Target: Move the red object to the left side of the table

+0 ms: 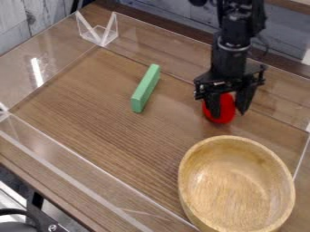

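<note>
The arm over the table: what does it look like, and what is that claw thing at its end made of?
The arm is black all over, a slim upright column of stacked, roughly cylindrical segments. At its lower end sits the tool: a black crosspiece with two thin dark fingers pointing down like a small fork. No markings or labels can be made out; any cables are too dark to tell from the body.
</note>
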{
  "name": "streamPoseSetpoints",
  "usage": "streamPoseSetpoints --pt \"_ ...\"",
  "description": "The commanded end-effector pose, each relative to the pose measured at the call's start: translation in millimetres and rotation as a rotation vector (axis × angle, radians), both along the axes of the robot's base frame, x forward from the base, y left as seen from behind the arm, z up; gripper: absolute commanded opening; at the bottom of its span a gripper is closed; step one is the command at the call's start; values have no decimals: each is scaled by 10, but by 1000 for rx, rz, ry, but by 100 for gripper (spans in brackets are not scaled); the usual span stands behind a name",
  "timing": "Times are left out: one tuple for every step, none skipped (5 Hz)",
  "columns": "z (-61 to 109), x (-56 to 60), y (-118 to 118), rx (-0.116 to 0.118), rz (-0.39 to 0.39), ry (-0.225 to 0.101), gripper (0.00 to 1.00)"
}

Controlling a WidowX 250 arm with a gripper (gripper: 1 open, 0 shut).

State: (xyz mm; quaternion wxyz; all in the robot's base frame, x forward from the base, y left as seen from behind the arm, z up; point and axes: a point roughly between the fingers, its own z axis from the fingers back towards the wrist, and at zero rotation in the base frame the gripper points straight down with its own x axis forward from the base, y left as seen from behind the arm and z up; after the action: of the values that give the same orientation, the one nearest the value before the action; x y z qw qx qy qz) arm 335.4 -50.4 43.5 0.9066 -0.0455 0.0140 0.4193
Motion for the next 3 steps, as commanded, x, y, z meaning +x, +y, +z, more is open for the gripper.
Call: streamPoseSetpoints --pt "527 1 130 -46 -50 -112 0" --pt "847 -84 402 -65 -68 -159 0" --pt "1098 -74 646 -65 -29 -187 0"
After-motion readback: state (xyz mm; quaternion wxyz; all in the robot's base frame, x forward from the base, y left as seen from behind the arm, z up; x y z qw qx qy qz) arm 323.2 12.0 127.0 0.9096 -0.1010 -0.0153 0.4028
